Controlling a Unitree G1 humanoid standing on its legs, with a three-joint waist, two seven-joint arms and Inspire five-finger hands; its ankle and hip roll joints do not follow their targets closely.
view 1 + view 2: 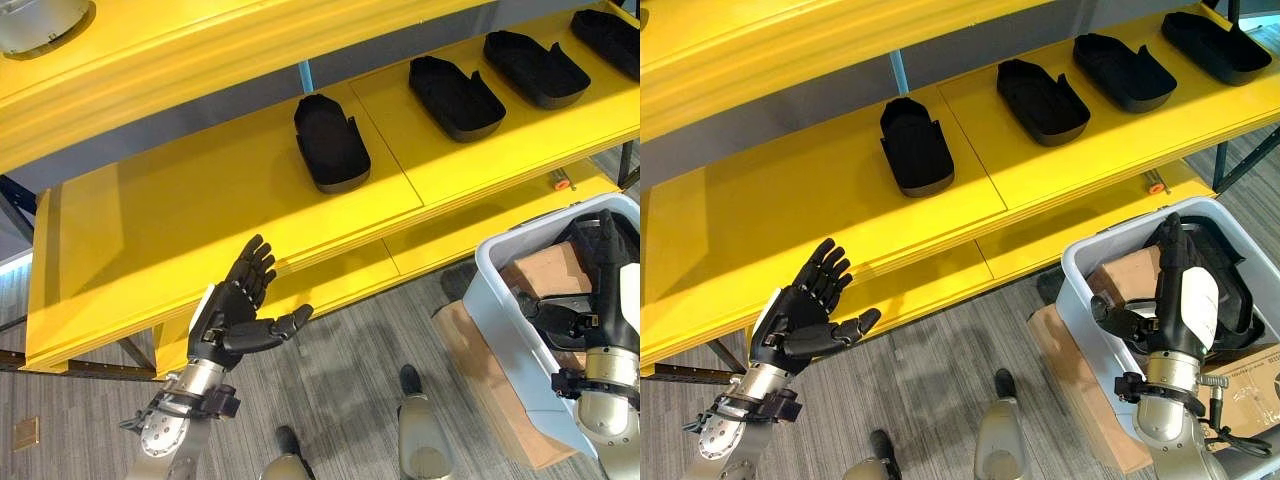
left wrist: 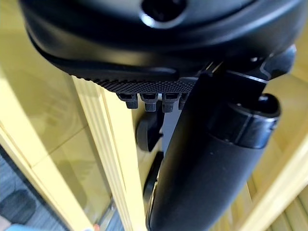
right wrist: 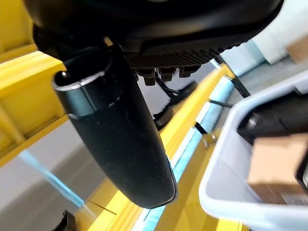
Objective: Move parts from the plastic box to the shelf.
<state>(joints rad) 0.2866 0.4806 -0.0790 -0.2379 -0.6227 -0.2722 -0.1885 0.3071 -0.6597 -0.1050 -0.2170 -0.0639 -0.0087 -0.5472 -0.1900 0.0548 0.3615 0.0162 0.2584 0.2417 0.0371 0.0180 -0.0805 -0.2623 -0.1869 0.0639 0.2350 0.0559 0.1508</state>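
Right hand (image 1: 1185,300) hovers over the plastic box (image 1: 1085,290) at lower right, fingers straight, empty; left hand (image 1: 235,305) spread. Best dip straight down onto a black part (image 1: 1230,270).

place: workshop or factory floor
evidence: yellow shelf (image 1: 200,220) carrying black parts (image 1: 331,142); plastic box (image 1: 1090,300) beside shelf; grey carpet floor (image 1: 930,370) below shelf

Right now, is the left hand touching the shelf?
Apart. In the right eye view the left hand is open, palm inward, in front of the shelf edge, holding nothing; grey floor shows past its thumb.
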